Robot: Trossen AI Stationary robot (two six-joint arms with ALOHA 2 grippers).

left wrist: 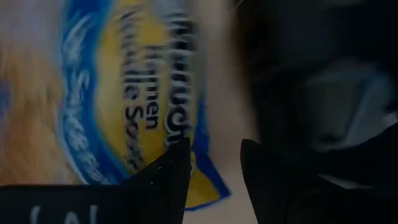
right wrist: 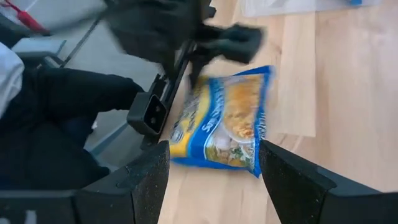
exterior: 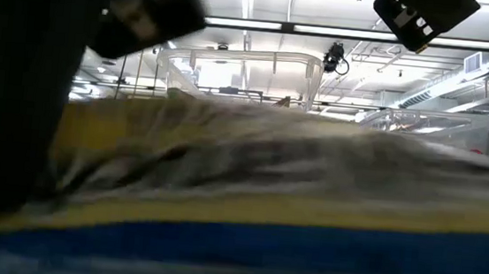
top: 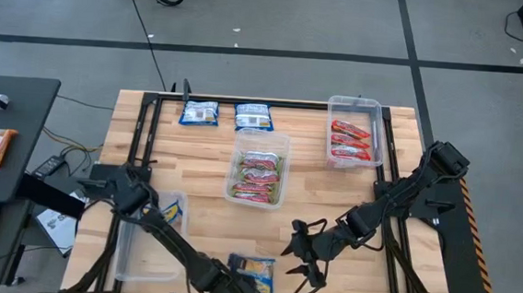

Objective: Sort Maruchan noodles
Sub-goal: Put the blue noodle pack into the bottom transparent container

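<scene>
Blue-and-yellow Maruchan noodle packet (exterior: 292,203) fills the low view, lying flat on the bench (top: 204,170). The high view shows the left hand (top: 233,288) low beside it; whether it grips, I cannot tell. Right hand (top: 301,260), fingers apart and empty, hovers near, pointing at this packet.

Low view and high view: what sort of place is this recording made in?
Probably a lab or workshop hall: grey floor marked with dark tape lines, exposed ceiling with strip lights, and a wooden table in a black frame.
</scene>
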